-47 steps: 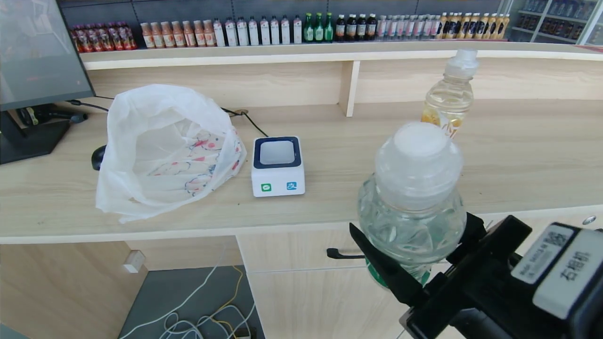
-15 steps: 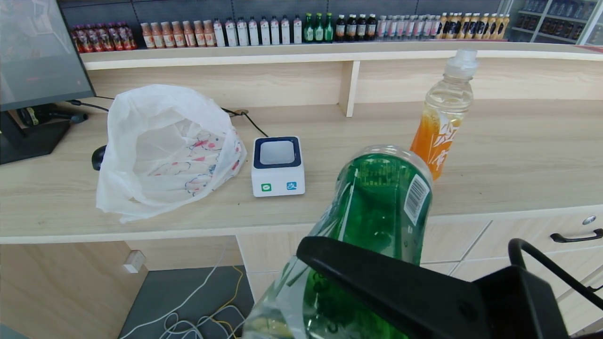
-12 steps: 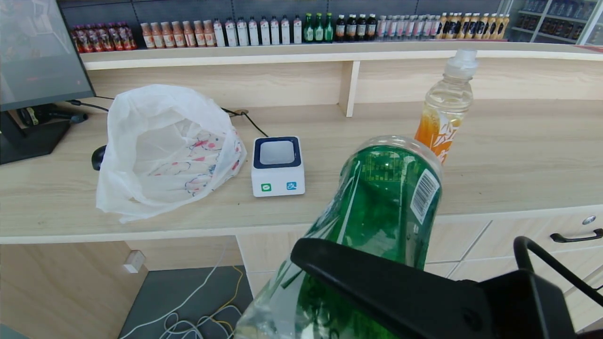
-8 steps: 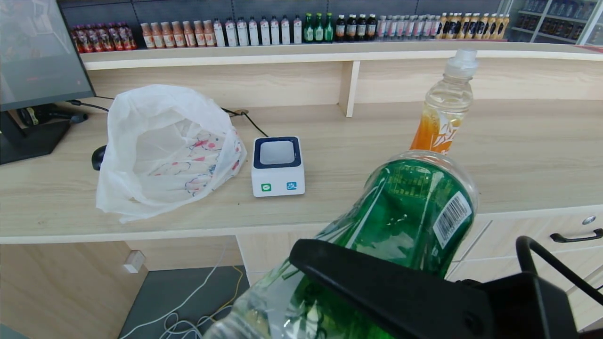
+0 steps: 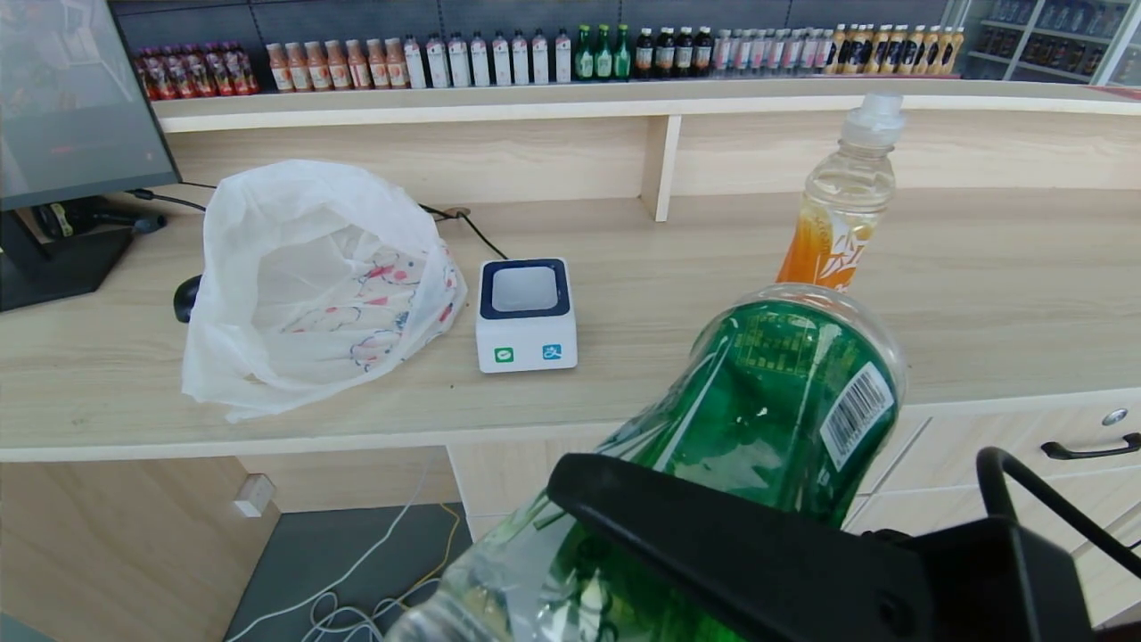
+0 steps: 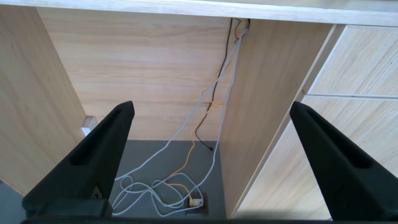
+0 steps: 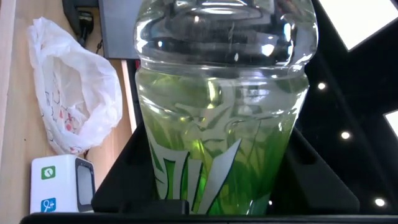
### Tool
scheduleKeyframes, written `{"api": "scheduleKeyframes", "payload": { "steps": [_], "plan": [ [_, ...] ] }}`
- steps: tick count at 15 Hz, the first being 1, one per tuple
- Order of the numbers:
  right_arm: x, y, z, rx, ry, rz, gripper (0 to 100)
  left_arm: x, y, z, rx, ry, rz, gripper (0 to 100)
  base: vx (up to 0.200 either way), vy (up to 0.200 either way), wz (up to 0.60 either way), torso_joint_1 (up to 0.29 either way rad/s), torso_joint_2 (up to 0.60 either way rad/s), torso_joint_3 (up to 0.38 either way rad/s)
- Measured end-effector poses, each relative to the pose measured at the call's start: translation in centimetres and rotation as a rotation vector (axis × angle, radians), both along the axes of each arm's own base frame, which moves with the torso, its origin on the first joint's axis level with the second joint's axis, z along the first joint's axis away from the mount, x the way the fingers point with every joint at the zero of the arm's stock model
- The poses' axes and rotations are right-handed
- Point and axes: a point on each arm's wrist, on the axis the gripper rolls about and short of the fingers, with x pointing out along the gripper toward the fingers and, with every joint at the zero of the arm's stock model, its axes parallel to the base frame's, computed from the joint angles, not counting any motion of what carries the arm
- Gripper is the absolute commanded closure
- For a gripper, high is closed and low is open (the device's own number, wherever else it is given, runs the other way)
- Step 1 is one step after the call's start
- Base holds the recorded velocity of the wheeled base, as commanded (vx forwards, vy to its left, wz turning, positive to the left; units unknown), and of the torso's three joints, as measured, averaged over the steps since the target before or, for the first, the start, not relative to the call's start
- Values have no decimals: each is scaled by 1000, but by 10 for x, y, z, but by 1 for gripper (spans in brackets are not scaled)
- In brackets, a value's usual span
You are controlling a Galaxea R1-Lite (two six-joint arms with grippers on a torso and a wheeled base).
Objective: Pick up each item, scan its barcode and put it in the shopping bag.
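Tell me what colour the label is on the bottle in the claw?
Green bottle label with a white barcode patch; head view shows it best.

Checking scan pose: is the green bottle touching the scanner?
Apart. In the head view the green bottle is off to one side of the scanner, with a strip of bare counter showing between their outlines.

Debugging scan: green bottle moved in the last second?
Yes. The green bottle swung rightward and lower, its base now below the orange bottle, farther from the scanner.

head: above counter [image 5: 624, 267] | left wrist: beneath it | right wrist: near bottle [image 7: 217, 155]; shares scanner [image 7: 55, 185]
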Motion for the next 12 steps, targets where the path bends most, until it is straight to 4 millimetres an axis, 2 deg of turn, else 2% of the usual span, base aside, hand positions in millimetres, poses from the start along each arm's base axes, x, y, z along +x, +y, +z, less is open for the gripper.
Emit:
{"api": "scheduleKeyframes", "payload": {
  "steps": [10, 12],
  "plan": [
    [0, -1, 0, 3, 9, 7, 100, 0, 0, 0, 0, 0, 0, 0, 0, 0, 0, 0, 0, 0],
    [-1, -3, -3, 25, 108, 50, 100, 0, 0, 0, 0, 0, 0, 0, 0, 0, 0, 0, 0, 0]
  ]
}}
